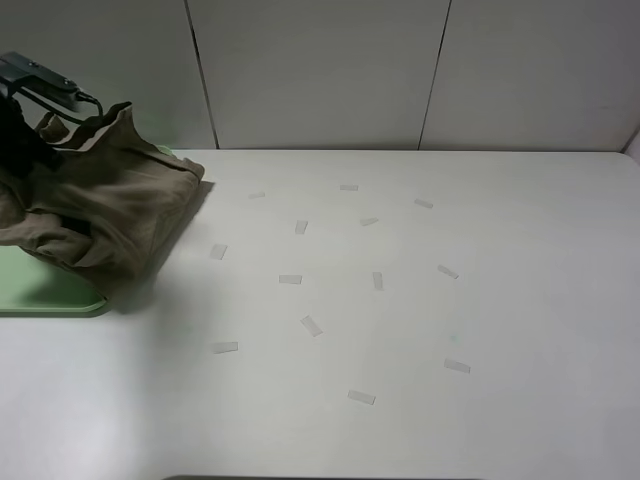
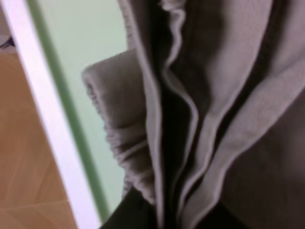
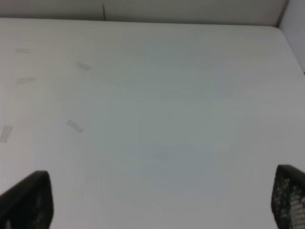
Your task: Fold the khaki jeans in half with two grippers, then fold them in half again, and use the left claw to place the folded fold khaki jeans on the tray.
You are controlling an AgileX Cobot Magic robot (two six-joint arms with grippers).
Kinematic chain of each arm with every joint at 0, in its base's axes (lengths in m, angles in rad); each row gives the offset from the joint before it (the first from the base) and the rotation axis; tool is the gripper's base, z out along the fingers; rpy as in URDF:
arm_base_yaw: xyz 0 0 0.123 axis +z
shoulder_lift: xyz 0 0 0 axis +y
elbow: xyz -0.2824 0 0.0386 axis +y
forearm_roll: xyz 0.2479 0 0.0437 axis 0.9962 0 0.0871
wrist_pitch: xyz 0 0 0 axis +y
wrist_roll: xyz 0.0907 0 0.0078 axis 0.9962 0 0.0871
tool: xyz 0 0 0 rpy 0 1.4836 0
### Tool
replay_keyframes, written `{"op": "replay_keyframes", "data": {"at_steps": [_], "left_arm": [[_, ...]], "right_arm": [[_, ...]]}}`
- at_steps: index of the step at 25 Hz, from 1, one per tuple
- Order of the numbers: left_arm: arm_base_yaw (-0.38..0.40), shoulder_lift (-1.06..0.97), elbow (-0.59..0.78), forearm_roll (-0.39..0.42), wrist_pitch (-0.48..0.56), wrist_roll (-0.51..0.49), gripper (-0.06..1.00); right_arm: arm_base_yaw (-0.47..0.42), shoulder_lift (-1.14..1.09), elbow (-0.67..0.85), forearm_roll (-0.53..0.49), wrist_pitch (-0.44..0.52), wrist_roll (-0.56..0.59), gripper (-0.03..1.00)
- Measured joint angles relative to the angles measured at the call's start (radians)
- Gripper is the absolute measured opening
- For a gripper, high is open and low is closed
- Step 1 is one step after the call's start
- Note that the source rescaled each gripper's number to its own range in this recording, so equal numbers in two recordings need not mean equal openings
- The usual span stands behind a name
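Observation:
The khaki jeans (image 1: 110, 210) hang in a bunched, folded bundle from my left arm (image 1: 35, 80) at the far left of the exterior view. Their lower part rests over the pale green tray (image 1: 50, 295). The left gripper's fingers are buried in the cloth there. In the left wrist view, folds of the jeans (image 2: 214, 119) fill the picture above the tray (image 2: 90, 57), with a dark fingertip (image 2: 128, 214) at the cloth. My right gripper (image 3: 162, 200) is open and empty over bare table, and it is out of the exterior view.
Several short strips of pale tape (image 1: 311, 325) lie scattered over the white table (image 1: 450, 320). The table's left edge (image 2: 47, 124) runs just beside the tray, with wooden floor (image 2: 24, 157) beyond it. A panelled wall (image 1: 320, 70) stands behind the table.

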Motion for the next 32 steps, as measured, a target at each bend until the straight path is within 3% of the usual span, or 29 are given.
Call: {"op": "replay_keyframes", "data": {"at_steps": [6, 13, 15, 20, 22, 26, 32], "left_arm": [[0.061, 0.007, 0.000, 0.040, -0.052, 0.000, 0.03], [0.072, 0.053, 0.031, 0.027, -0.102, -0.004, 0.04], [0.072, 0.054, 0.034, 0.012, -0.111, -0.004, 0.13], [0.072, 0.054, 0.034, -0.011, -0.118, -0.048, 0.76], [0.072, 0.051, 0.034, -0.011, -0.117, -0.075, 0.90], [0.072, 0.013, 0.034, -0.012, -0.102, -0.090, 0.99], [0.072, -0.082, 0.034, -0.013, -0.096, -0.090, 1.00]], "right_arm": [[0.000, 0.000, 0.000, 0.000, 0.000, 0.000, 1.00], [0.000, 0.000, 0.000, 0.000, 0.000, 0.000, 1.00], [0.000, 0.000, 0.000, 0.000, 0.000, 0.000, 1.00], [0.000, 0.000, 0.000, 0.000, 0.000, 0.000, 1.00], [0.000, 0.000, 0.000, 0.000, 0.000, 0.000, 1.00], [0.000, 0.000, 0.000, 0.000, 0.000, 0.000, 1.00], [0.000, 0.000, 0.000, 0.000, 0.000, 0.000, 1.00]]}}
